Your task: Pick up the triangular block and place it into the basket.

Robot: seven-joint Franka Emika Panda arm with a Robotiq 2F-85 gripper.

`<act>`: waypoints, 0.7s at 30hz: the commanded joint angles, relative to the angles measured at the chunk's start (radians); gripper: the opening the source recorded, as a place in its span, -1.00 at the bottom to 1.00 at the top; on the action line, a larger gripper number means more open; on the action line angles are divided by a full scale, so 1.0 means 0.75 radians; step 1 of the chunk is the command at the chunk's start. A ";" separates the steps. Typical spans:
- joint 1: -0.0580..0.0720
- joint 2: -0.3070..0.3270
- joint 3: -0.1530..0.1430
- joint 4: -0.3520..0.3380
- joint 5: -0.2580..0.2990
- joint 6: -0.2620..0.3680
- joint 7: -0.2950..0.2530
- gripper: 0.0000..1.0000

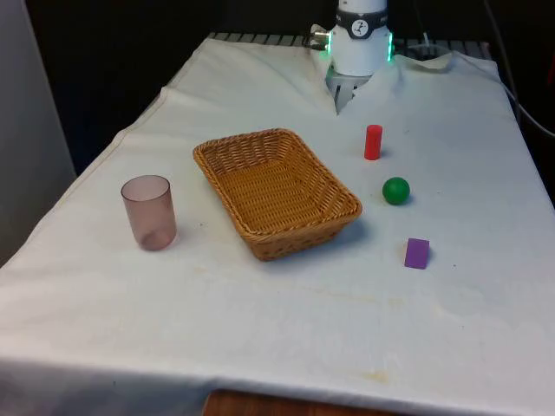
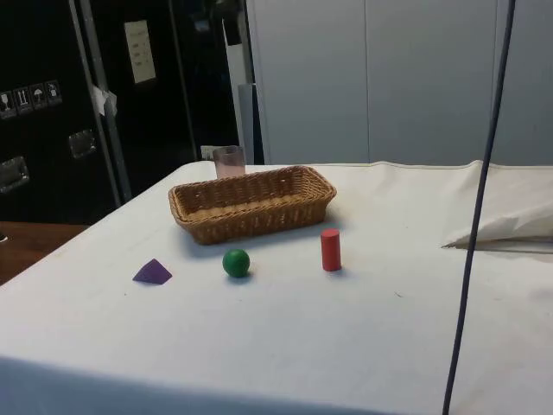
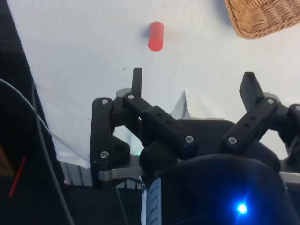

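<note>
We see a white arm (image 1: pixel 360 39) with a rounded casing, a black band near its top and green lights glowing at both sides. Our gripper (image 3: pixel 194 84) is matt black: two slim flat-tipped fingers (image 3: pixel 137 80) on angled linkage bars, joined by small silver screws. A silver metal bracket sits beneath the black housing, and thin grey cables (image 3: pixel 44 154) run alongside.
</note>
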 commanded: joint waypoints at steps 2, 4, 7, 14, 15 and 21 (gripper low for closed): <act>0.004 0.028 0.015 0.031 0.005 -0.003 0.028 1.00; 0.005 0.037 0.024 0.043 0.003 -0.003 0.044 1.00; 0.005 0.059 0.044 0.064 -0.004 -0.001 0.073 1.00; 0.008 0.085 0.076 0.095 -0.016 0.021 0.123 1.00; 0.008 0.087 0.081 0.096 -0.017 0.029 0.129 1.00; 0.011 0.091 0.108 0.079 -0.028 0.091 0.173 1.00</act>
